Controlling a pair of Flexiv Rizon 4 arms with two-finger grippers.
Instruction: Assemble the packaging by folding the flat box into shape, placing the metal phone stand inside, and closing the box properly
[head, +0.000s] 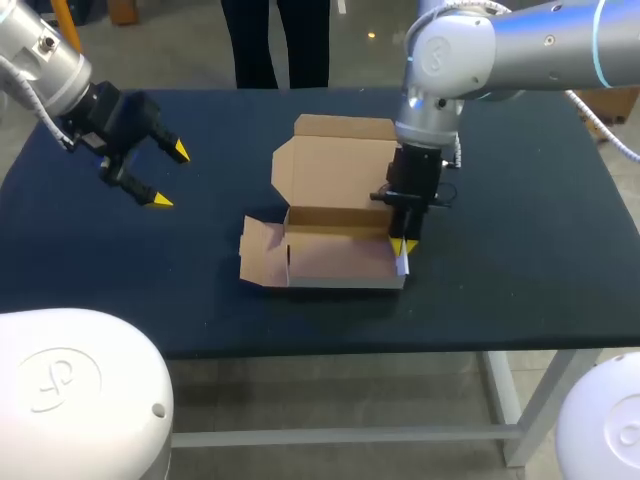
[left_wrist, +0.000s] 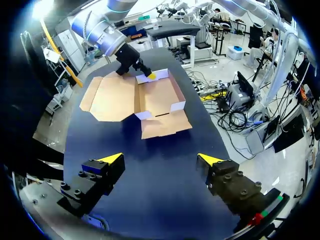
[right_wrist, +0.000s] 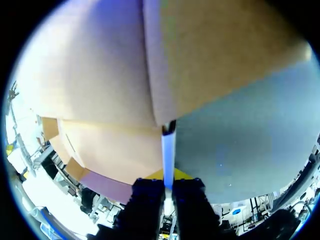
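Observation:
A brown cardboard box (head: 335, 245) lies half folded at the middle of the dark table, its lid (head: 335, 165) open flat toward the far side and one side flap (head: 262, 252) spread out at its left. My right gripper (head: 403, 247) slants down at the box's right end, shut on the right side wall (right_wrist: 167, 150), whose thin edge runs up between the yellow tips. From the left wrist view the box (left_wrist: 150, 100) is ahead with the right gripper (left_wrist: 148, 76) at its far end. My left gripper (left_wrist: 160, 160) hangs open over bare table at the far left (head: 165, 177). No phone stand is visible.
The table's front edge (head: 330, 345) runs just below the box. Dark cloth (head: 520, 240) lies bare to the right of the box and between the box and my left gripper.

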